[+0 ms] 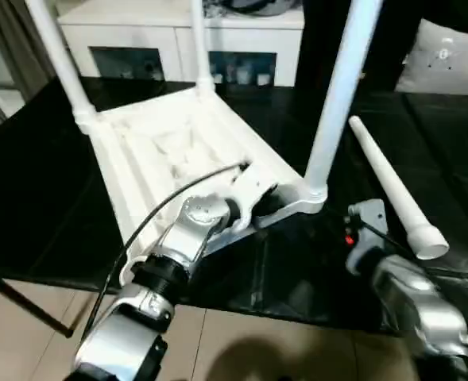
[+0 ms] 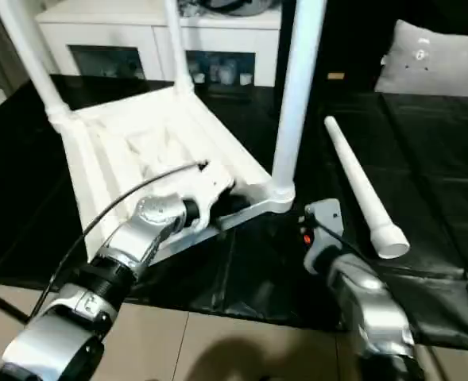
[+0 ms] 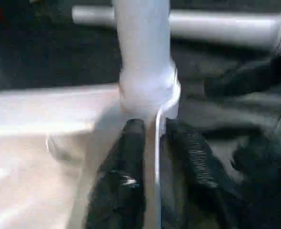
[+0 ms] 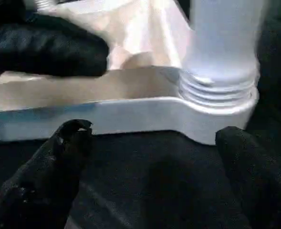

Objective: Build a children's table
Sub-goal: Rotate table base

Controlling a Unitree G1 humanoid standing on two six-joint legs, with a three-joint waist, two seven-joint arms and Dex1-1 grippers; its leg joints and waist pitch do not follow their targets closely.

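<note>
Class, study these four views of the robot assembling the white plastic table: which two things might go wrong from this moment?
1. The left gripper pinches only the thin rim of the upside-down white plastic square table top, so it might slip.
2. The loose white tapered round leg lies unsecured on the black work surface by the open right gripper and might roll when nudged.

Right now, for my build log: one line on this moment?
left pincer: shut on tabletop rim | right pincer: open, near corner | three legs in | fourth leg: loose
</note>
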